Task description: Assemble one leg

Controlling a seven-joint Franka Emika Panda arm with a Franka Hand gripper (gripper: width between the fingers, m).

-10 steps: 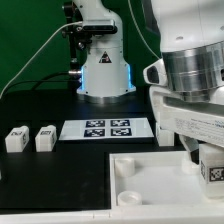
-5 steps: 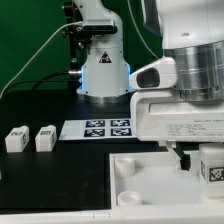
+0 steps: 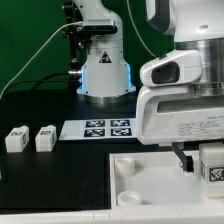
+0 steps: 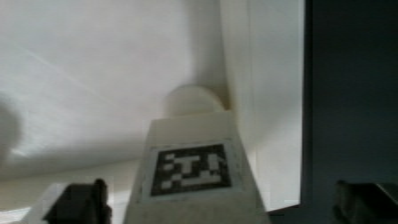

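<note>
Leg (image 4: 192, 150) flanked by spread pincer (image 4: 219, 200)
The tagged leg is seen between the jaws, which are held clear of both its sides.

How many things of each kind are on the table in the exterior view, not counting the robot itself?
Legs: 3
Large white tray-like part: 1
Marker board: 1
Total: 5

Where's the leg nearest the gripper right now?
The leg sits at the exterior view's far right edge, between the open jaws of the gripper, at the right end of the large white tray-like part.
</note>
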